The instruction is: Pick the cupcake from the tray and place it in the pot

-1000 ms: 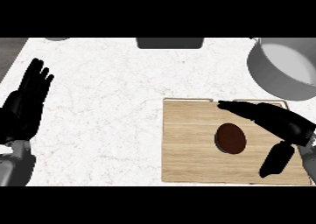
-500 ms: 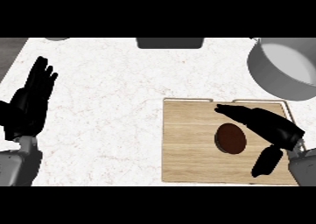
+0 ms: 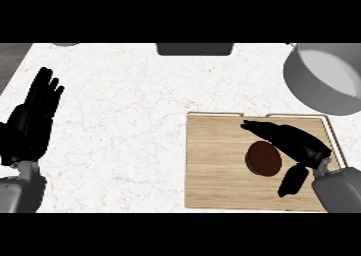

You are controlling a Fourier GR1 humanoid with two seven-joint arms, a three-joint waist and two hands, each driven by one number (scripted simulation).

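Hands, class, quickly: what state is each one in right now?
Left hand: open, resting, holding nothing.
Right hand: open around the cupcake, not gripping it.

I was working in a kitchen: a white marbled counter [image 3: 131, 100] carried a wooden tray [image 3: 216, 175] like a cutting board, and a grey metal pot [image 3: 327, 77] stood at its far right corner.
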